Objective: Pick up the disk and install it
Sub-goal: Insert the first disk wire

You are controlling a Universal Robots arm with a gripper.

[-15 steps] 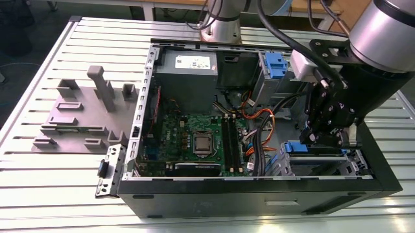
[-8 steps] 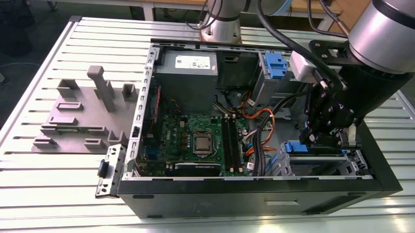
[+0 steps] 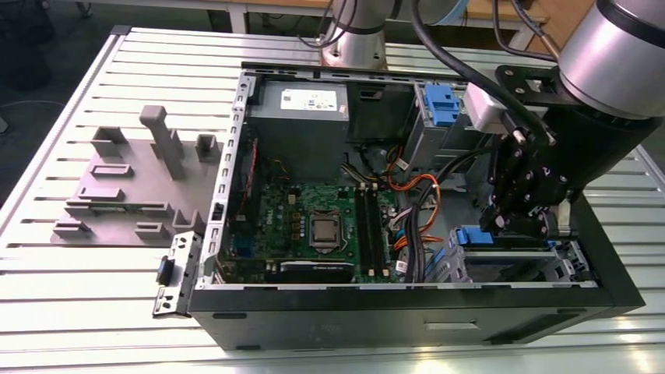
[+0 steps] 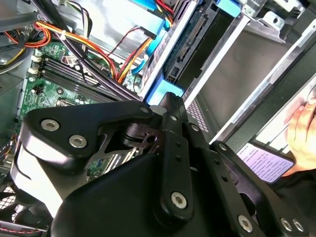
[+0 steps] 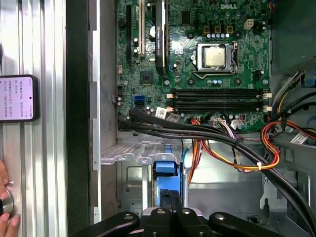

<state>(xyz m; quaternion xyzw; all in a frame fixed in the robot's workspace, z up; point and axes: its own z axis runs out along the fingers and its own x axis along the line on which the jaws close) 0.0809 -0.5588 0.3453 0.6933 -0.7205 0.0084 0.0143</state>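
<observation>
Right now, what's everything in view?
Case: one, black, open on table.
Table: one, silver slats, under case.
Motherboard: one, green, inside case.
Power supply: one, grey, inside case, beside motherboard.
Disk: one, blue-edged, in bay at gripper.
Other drive: one, blue-tabbed, bay beside power supply.
Cables: several, orange and black, between motherboard and bays.
Fixture: one, grey, on table, exterior view's left of case.
Phone: one, black, on table outside case.
Hand: one, a person's, beside phone.
Arm: one, silver and black, above case.
Gripper: one, black, at disk's blue edge.

Exterior high; 2 wrist close-ups on motherboard [image 5: 148,64]
</observation>
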